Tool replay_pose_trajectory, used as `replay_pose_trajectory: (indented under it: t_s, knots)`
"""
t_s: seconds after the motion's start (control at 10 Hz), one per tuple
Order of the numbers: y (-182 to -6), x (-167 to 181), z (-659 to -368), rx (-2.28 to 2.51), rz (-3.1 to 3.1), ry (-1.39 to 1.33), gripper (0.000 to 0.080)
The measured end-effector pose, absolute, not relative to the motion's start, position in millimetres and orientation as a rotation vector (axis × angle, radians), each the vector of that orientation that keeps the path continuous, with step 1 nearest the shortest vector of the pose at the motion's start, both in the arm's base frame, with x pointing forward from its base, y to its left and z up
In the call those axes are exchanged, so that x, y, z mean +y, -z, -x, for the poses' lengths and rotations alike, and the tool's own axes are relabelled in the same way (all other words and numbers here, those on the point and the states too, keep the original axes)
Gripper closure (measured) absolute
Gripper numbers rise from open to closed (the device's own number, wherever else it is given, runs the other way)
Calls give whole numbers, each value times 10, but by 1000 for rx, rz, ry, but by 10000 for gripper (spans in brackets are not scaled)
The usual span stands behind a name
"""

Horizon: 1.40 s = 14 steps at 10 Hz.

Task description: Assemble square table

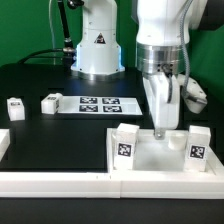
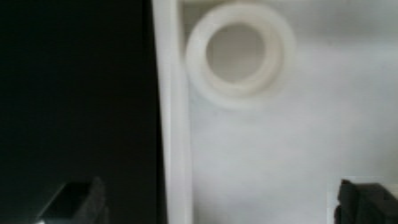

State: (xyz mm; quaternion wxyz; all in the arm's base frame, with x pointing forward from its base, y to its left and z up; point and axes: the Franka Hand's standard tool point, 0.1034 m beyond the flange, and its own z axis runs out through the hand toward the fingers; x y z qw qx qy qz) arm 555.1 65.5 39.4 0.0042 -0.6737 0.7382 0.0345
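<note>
Gripper (image 1: pixel 163 130) wide open, holding nothing, low over the square tabletop (image 1: pixel 150 153).
Tabletop lies camera-side of the marker board (image 1: pixel 98 103); I'd centre the fingers (image 2: pixel 71 205) squarely across the rim (image 2: pixel 169 120) beside the corner socket (image 2: pixel 240 52) before closing.

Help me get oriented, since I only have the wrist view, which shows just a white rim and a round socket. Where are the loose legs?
Observer: One tagged leg and a second leg lie on the black table at the exterior view's left, apart from the tabletop.
Operator: Anything nearer the tabletop?
Observer: A long white rail runs in front of it, toward the camera.
Operator: What's farther back?
Observer: The marker board lies flat there, beside the second leg.
</note>
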Motion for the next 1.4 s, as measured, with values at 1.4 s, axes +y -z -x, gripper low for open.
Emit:
replay_pose_trajectory:
  t_s: [1.4]
  knots:
    - [-111,589,-5343,2253,2103,124,150]
